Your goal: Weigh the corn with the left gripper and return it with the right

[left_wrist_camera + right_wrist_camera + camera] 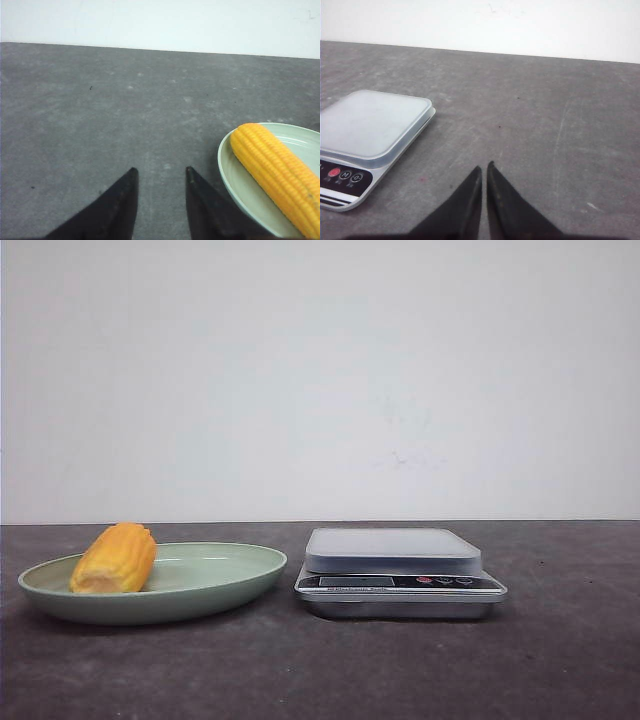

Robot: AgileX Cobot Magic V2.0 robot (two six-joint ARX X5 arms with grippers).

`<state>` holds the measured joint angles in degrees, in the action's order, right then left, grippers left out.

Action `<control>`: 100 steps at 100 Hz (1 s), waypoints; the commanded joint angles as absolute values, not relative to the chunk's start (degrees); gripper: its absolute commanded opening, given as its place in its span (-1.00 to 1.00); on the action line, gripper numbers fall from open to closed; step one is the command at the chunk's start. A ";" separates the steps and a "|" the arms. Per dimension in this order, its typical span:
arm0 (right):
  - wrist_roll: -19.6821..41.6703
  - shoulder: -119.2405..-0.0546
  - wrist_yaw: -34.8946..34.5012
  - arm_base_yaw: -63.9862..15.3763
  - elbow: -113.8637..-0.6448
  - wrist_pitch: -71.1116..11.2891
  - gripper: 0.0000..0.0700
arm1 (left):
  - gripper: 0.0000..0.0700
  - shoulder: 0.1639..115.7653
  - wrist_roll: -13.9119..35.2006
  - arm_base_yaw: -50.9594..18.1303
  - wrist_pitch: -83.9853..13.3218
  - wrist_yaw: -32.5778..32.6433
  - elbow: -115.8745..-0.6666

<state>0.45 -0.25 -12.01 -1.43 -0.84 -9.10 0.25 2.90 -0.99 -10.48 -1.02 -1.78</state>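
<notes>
Both sets of jaws hang over bare table, holding nothing. On the left gripper (pixel 160 172) the two black fingers stand apart, with grey tabletop showing through the gap between them. On the right gripper (pixel 484 170) the fingers are drawn almost together, only a thin sliver of table between the tips.

Out from the left gripper, at about two o'clock as its wrist camera sees it, sits the plate (pixel 226 172), pale green and shallow, its rim just beside the right-hand finger but not touching it. The corn (pixel 277 172) lies in the plate on its side, yellow-orange, rows of kernels running along its length.

Out from the right gripper, at about ten o'clock in its wrist view, sits the scale (pixel 372 122), well apart from the fingertips. Its pale grey platform carries nothing, and a dark strip of buttons, one of them red, runs along its near edge.

From the front, neither arm shows. The plate (pixel 240 580) sits at nine o'clock of the scale (pixel 395 550), the two near each other with a narrow gap between. The corn (pixel 115 558) rests toward the plate's left side, its paler cut end facing the camera. The table (pixel 500 660) is dark grey and mottled, with a plain white wall (pixel 320 380) behind.
</notes>
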 commanded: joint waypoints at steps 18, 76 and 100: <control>0.89 -0.21 -12.01 -1.32 -0.80 -8.99 -0.97 | -0.56 0.19 2.33 -0.93 -10.72 -1.02 -0.78; 45.47 -0.23 -19.33 -1.37 -4.89 12.56 -0.98 | -0.99 0.21 29.74 -0.93 -10.44 -15.70 -8.95; 37.54 -5.32 -24.99 -1.37 -27.70 -5.32 -0.99 | -0.98 7.44 27.59 -1.10 -20.25 -18.33 -32.95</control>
<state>41.82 -2.87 -24.47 -1.43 -20.34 -0.38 4.16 28.21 -1.04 -16.86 -18.09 -26.87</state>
